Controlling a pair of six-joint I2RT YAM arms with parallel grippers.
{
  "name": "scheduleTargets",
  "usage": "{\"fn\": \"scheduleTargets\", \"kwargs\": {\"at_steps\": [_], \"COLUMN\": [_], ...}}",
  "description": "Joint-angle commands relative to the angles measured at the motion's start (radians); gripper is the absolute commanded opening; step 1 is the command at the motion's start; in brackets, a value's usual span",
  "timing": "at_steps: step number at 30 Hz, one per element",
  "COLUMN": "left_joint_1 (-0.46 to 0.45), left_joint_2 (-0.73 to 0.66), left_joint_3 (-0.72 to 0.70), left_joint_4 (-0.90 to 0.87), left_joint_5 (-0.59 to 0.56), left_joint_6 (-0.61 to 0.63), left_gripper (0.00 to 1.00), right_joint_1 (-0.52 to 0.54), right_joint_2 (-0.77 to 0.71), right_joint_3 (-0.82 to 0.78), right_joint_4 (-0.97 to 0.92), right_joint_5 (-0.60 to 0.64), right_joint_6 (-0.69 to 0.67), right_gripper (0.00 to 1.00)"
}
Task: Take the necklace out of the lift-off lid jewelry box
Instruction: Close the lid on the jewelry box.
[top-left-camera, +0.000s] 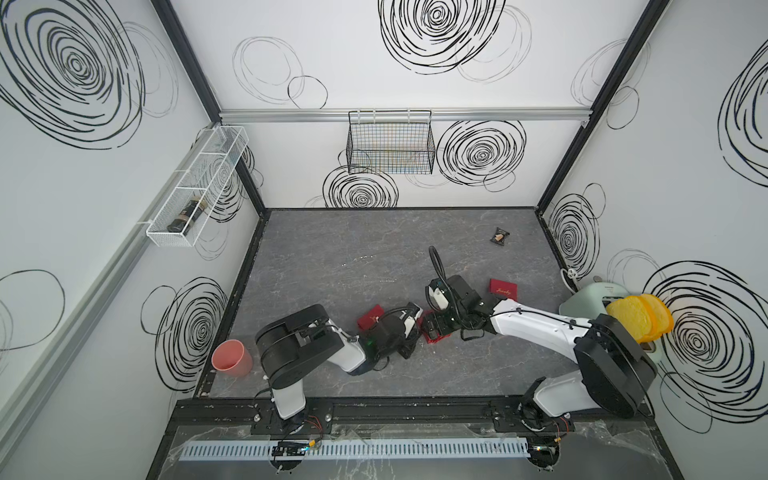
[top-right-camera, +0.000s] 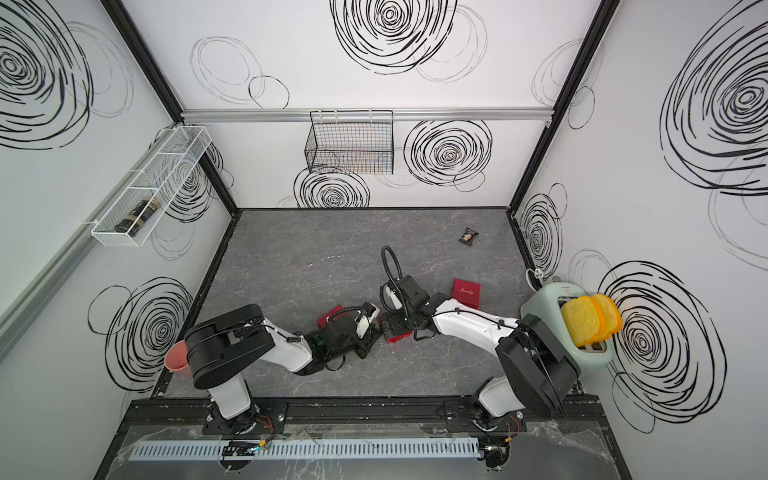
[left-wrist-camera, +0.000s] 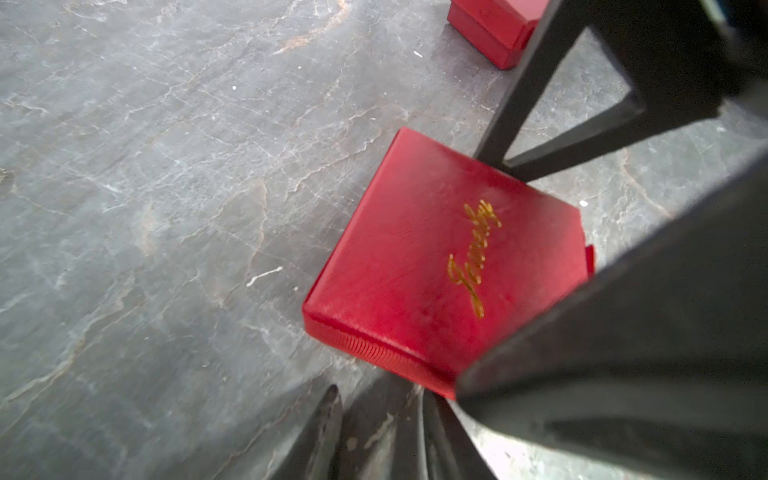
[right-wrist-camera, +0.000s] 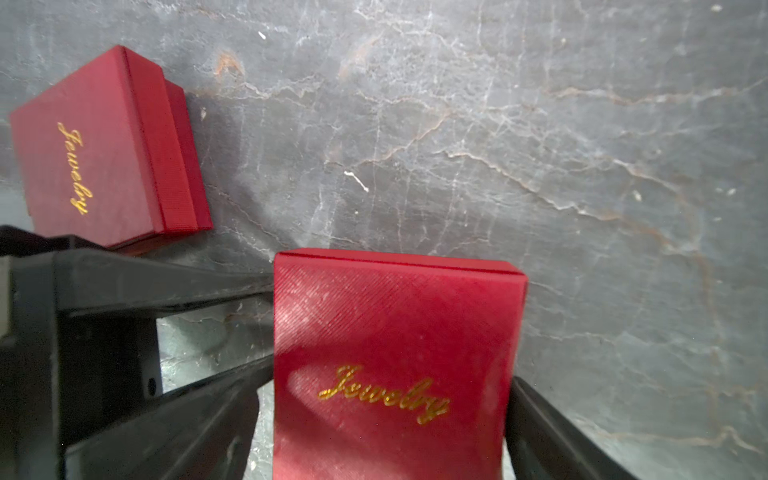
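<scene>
A: Top views bright, even light, seems overhead. Walls (top-left-camera: 374, 62) bow at the edges, wide lens.
B: Shadows?
A: Soft, faint ones on the table (top-left-camera: 332, 249). No hard glare.
B: Wrist cams?
A: Dimmer. Left wrist smeared; gold text on the red box (left-wrist-camera: 415, 270) barely readable. Right wrist: far box (right-wrist-camera: 104, 145) crisp, red box up close soft w/ pale sheen.

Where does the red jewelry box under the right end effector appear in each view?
In a top view: jewelry box on the table, toward its front middle, mostly hidden under the right end effector.
In a top view: same place, only red edges showing.
Left wrist view: mid-picture, gold lettering facing the camera.
Right wrist view: foreground, between the black fingers.
Shared landmark: the right end effector at this box in all four.
</scene>
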Motion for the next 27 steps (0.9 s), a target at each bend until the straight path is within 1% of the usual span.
{"fn": "scheduleTargets", "kwargs": {"at_steps": [1, 4, 9, 13, 20, 27], "left_joint_1": [0.007, 0.007, 0.007, 0.007, 0.0, -0.016], "left_joint_2": [0.012, 0.01, -0.011, -0.048, -0.155, -0.289], "left_joint_3": [0.005, 0.004, -0.004, -0.013, -0.012, -0.001], "left_joint_4": [0.098, 0.098, 0.089, 0.066, -0.038, -0.182], "left_joint_5": [0.012, 0.013, 0.013, 0.012, -0.002, -0.066], "left_joint_6": [-0.017, -0.019, -0.018, -0.016, 0.019, 0.05], "left_gripper": [0.37, 0.37, 0.37, 0.37, 0.37, 0.39], "right_joint_1": [0.013, 0.0, -0.004, -0.004, -0.003, -0.001], "right_joint_2": [-0.037, -0.042, -0.036, -0.014, 0.039, 0.076], "right_joint_3": [-0.023, -0.03, -0.026, -0.024, -0.023, -0.014], "right_joint_4": [0.076, 0.07, 0.034, 0.025, 0.03, 0.013], "right_joint_5": [-0.161, -0.149, -0.045, 0.005, 0.069, 0.118], "right_joint_6": [0.034, 0.046, 0.06, 0.066, 0.093, 0.1], "right_gripper": [0.92, 0.88, 0.81, 0.77, 0.64, 0.6]}}
